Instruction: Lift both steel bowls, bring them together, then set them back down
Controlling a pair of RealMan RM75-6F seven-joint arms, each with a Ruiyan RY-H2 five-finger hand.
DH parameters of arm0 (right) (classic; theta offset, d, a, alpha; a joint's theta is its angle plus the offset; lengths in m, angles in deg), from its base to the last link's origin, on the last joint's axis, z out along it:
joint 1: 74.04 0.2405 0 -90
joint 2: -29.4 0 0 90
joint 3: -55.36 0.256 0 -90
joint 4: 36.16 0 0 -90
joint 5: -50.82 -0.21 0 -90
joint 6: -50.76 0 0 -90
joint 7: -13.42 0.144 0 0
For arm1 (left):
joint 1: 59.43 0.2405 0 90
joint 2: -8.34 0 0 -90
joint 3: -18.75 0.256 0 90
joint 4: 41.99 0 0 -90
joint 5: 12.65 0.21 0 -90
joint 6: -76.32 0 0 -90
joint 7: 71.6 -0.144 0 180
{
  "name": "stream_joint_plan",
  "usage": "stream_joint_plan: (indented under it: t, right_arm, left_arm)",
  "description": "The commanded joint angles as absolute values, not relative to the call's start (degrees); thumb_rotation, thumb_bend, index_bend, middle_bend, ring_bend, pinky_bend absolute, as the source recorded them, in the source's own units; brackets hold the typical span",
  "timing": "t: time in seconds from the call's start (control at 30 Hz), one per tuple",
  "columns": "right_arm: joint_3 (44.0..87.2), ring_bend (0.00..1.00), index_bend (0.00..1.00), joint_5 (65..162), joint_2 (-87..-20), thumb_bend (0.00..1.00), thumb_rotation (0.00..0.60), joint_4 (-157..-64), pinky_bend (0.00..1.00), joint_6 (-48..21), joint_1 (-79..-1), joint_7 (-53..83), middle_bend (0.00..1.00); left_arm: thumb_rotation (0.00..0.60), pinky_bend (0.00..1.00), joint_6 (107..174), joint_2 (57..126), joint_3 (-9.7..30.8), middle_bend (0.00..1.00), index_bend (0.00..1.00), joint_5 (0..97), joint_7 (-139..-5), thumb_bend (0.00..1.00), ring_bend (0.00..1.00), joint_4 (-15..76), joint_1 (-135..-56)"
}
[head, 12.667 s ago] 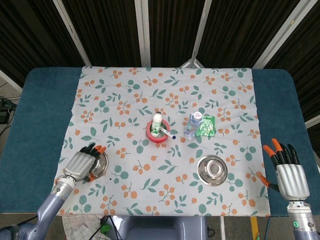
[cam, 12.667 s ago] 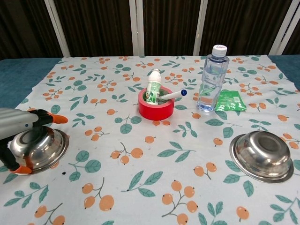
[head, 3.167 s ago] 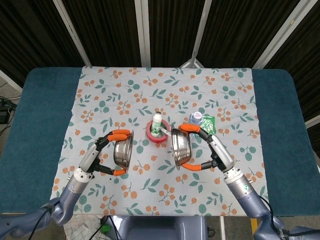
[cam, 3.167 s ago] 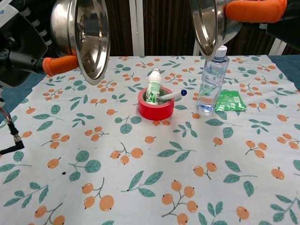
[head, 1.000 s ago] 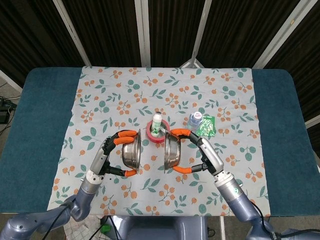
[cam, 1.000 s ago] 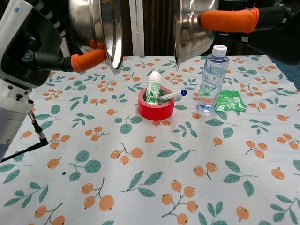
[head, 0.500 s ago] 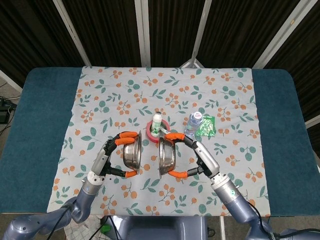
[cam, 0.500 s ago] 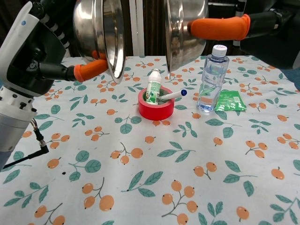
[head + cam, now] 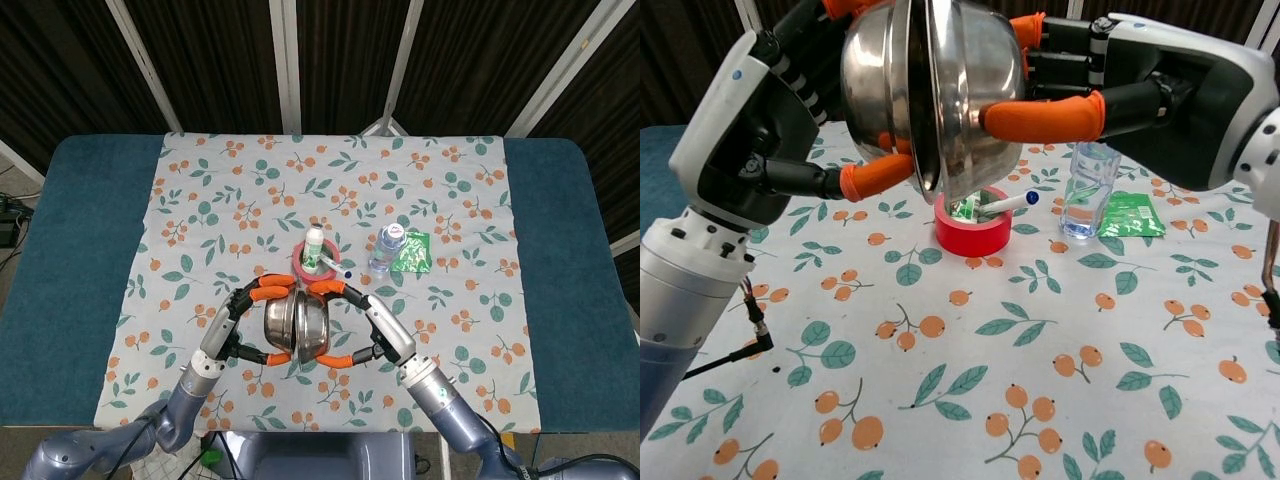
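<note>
Two steel bowls hang in the air above the near middle of the cloth, rim against rim. My left hand (image 9: 232,322) grips the left bowl (image 9: 279,327) by its rim; in the chest view that bowl (image 9: 877,85) sits in the left hand (image 9: 790,110), orange fingertips under it. My right hand (image 9: 377,334) holds the right bowl (image 9: 314,327), its back turned right. The chest view has the right bowl (image 9: 970,90) clasped by the right hand (image 9: 1110,85). Both bowls stand on edge, openings facing each other.
Behind the bowls a red tape roll (image 9: 972,232) holds a small white bottle (image 9: 316,243) and a marker (image 9: 1008,204). A water bottle (image 9: 1089,190) and a green packet (image 9: 1131,214) stand to its right. The flowered cloth (image 9: 200,200) covers the blue table (image 9: 70,230).
Both hands have moved inward since half a second ago. The gap between the two bowls has closed and their rims now meet.
</note>
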State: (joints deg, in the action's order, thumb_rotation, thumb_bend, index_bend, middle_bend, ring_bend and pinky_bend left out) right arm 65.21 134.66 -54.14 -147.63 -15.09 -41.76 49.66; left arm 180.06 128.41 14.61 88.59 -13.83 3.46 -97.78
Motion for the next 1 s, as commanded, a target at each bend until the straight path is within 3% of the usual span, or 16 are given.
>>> stream_joint_plan:
  t: [0.03,0.47,0.67,1.0]
  right_arm:
    - [65.2,0.41,0.55,134.6,-54.5,0.17,0.600,-148.4,0.15,-14.9,-41.6,49.6,0.29]
    - [67.4,0.41,0.55,132.9,-52.6,0.17,0.600,-150.5,0.15,-15.3,-41.7,49.1,0.29]
    - [68.8,0.41,0.56,132.1,-48.1,0.17,0.600,-147.9,0.15,-16.0,-43.0,52.0,0.29]
    - [68.0,0.41,0.56,135.0,-43.0,0.17,0.600,-141.5,0.15,-16.0,-44.1,53.3,0.29]
  left_arm:
    - [0.600,0.31,179.4,129.6,15.1,0.28,0.31,88.4,-13.2,0.06,0.20,2.2,-97.7]
    - [0.600,0.31,182.2,131.2,14.6,0.28,0.31,89.0,-12.8,0.06,0.20,-1.1,-98.5]
    - [0.600,0.31,184.5,124.0,11.8,0.28,0.31,88.4,-14.7,0.06,0.20,5.9,-98.8]
    - [0.600,0.31,184.0,112.4,13.5,0.28,0.32,88.9,-22.6,0.06,0.20,15.0,-95.9]
